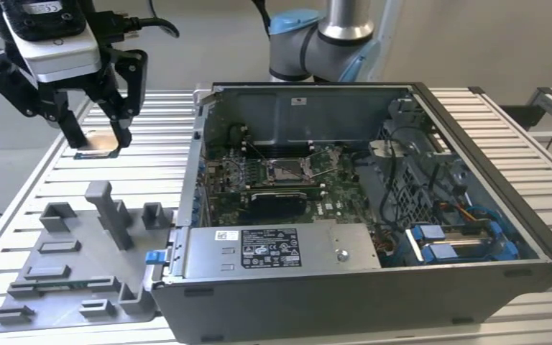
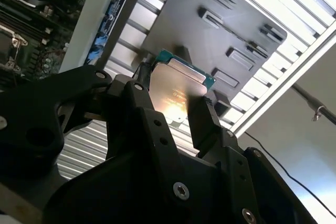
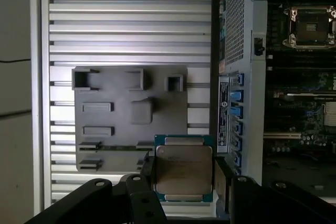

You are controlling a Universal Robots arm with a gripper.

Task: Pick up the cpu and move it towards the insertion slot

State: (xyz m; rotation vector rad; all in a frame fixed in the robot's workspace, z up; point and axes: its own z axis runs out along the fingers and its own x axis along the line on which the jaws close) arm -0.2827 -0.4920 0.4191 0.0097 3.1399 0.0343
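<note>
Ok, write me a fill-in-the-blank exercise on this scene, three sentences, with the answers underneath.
1. The gripper is shut on the ____.
2. The insertion slot sits inside the open computer case, on a ____ circuit board.
3. In the exterior view, the gripper hangs on that view's ____ side of the computer case, above the slatted table.

Missing words: cpu; green; left.
</note>
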